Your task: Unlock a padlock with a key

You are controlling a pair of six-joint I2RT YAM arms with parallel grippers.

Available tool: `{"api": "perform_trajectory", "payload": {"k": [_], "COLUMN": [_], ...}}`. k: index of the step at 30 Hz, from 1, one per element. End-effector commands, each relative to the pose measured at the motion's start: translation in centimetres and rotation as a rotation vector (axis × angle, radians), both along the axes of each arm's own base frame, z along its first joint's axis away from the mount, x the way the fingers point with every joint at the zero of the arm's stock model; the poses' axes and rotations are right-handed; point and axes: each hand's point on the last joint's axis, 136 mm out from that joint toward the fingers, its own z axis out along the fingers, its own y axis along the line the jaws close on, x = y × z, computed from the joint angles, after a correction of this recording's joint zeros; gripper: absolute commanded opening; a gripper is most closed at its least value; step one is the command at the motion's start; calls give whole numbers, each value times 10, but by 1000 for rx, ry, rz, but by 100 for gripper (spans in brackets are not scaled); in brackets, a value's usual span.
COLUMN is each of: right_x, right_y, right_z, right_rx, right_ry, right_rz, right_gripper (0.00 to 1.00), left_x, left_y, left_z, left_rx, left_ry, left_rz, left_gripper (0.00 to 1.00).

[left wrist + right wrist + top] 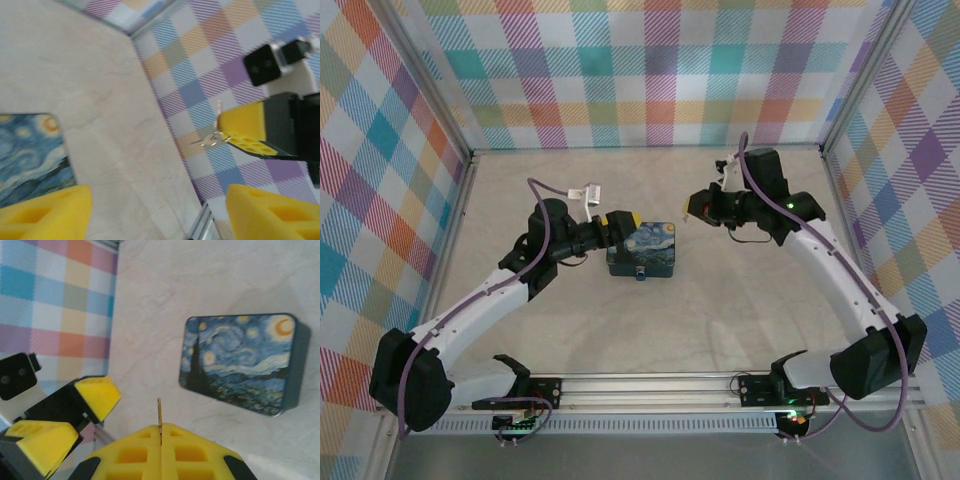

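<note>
A thin metal key (159, 416) stands edge-on between the shut yellow pads of my right gripper (160, 429). In the left wrist view the same key (212, 138) sticks out of the right gripper (239, 131) in front of the checked wall. My left gripper (160, 215) is open, with bare table between its yellow fingers (45, 212). It hovers at the left end of a Starry Night tin (640, 250). A small blue piece at the tin's near side looks like the padlock (641, 271). From above, the left gripper (618, 222) and right gripper (695, 207) face each other over the tin's far edge.
The tin (240, 362) lies flat on the beige table (750, 320), with checked walls (650, 70) on three sides. A metal rail (650, 385) with both arm bases runs along the near edge. The left gripper (70, 420) shows at the lower left of the right wrist view.
</note>
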Motion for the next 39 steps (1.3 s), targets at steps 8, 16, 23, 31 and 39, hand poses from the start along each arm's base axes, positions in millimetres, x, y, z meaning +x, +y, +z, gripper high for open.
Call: {"api": "perform_trajectory", "payload": {"k": [8, 16, 23, 31, 39], "right_x": [-38, -44, -43, -39, -38], "right_y": [18, 21, 23, 18, 13], "right_z": [58, 65, 67, 65, 69], "right_rx": [240, 296, 323, 314, 318], "right_ry": [13, 40, 48, 42, 31], "right_rz": [130, 146, 145, 112, 92], "right_gripper": [0, 0, 0, 0, 0], "left_x": [-30, -45, -54, -55, -53], "left_y": [-65, -87, -91, -88, -86], "left_z": [62, 77, 82, 76, 62], "left_rx": [-156, -183, -184, -149, -114], "left_ry": [-201, -242, -261, -255, -230], "left_rz": [-286, -375, -407, -392, -370], "left_gripper": [75, 67, 56, 43, 32]}}
